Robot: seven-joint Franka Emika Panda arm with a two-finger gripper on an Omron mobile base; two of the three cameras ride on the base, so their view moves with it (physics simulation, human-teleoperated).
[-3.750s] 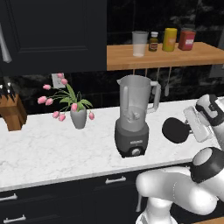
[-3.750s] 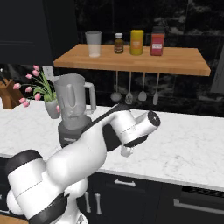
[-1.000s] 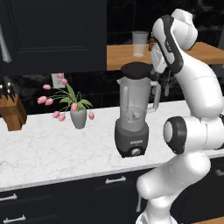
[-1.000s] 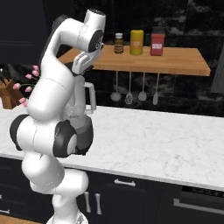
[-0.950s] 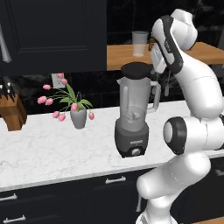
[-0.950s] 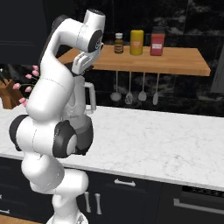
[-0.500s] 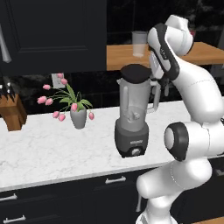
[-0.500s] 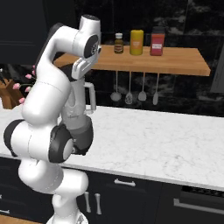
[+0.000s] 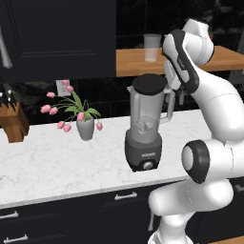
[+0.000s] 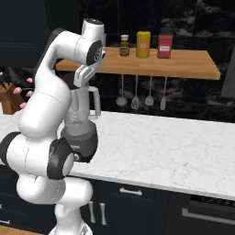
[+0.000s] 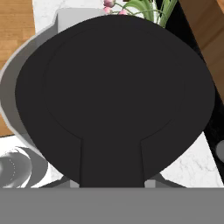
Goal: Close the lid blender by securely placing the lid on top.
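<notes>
Rendered lighting is even and moderately dim, with dark cabinets (image 9: 57,38) at 10 o'clock, soft highlights on the marble counter (image 9: 57,167), faint shadows, and no blur or edge distortion.

a white marble table (image 9: 57,162) runs along a dark kitchen wall. on it stands a small grey vase of pink tulips (image 9: 85,125), and further left a wooden knife block (image 9: 14,123). above, a wooden shelf (image 10: 183,64) carries a clear cup (image 9: 151,47), a small brown bottle (image 10: 124,45), a yellow jar (image 10: 143,44) and a red jar (image 10: 165,43). four utensils (image 10: 142,97) hang under the shelf. dark drawers (image 10: 133,202) with silver handles sit below the table.
</notes>
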